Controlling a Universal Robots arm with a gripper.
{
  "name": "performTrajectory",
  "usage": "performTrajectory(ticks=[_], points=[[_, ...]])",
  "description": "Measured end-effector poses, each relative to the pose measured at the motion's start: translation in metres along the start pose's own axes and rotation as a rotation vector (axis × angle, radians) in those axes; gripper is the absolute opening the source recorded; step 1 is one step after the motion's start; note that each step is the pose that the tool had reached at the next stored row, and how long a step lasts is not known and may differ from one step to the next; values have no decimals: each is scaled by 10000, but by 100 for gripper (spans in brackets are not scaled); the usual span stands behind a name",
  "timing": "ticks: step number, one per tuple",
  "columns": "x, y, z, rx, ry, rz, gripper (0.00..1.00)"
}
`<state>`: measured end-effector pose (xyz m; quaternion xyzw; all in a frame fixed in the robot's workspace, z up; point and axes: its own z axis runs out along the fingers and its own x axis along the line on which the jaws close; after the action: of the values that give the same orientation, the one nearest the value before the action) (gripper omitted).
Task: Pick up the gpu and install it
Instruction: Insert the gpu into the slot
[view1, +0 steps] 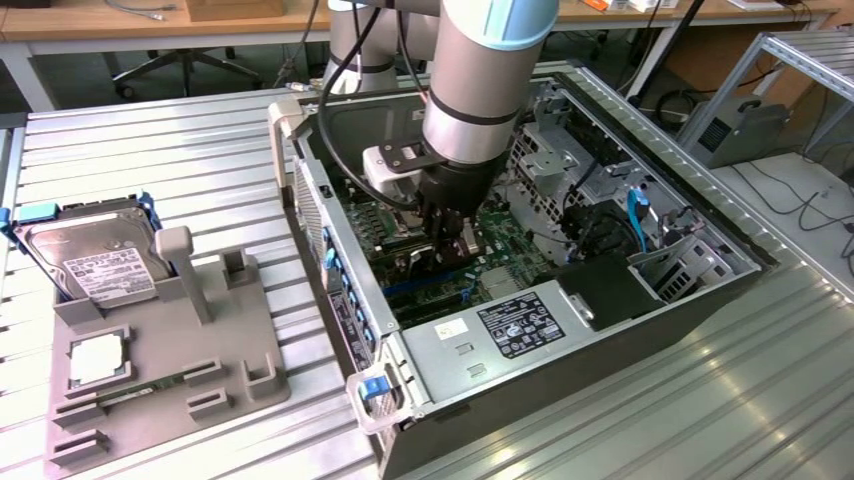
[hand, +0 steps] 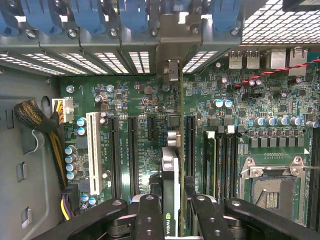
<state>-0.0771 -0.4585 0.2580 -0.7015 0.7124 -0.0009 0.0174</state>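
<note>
The gripper squeezes the gpu on its edge just over the green board in the computer case, at 2 o'clock from the grey tray, so this looks like the putting-in step, which needs a straight line-up with a black slot.

This was a robotics lab. A ribbed metal counter carried an opened computer tower, a robot arm with its gripper inside it, beside a grey parts fixture. Past the counter's far edge stood wooden desks, an office chair and an aluminium frame.
</note>
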Motion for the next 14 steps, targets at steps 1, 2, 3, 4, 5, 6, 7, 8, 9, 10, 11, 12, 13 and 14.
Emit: performTrajectory(ticks=[1,2,3,4,5,6,7,8,9,10,11,12,13,14], points=[[0,0,0,0,-1,2,27],[0,0,0,0,-2,6,27],[1,0,0,1,-5,11,27],[1,0,-2,1,-8,14,27],[0,-1,-9,2,-11,20,27],[0,-1,-14,1,-10,24,27],[0,-1,-20,1,-9,26,27],[0,-1,-25,1,-10,29,27],[0,-1,-25,2,-11,33,27],[2,-1,-26,3,-9,43,27],[4,-1,-27,2,-8,53,27],[6,-1,-26,3,-9,69,27],[8,-1,-25,3,-8,85,27],[8,-1,-24,3,-8,103,27]])
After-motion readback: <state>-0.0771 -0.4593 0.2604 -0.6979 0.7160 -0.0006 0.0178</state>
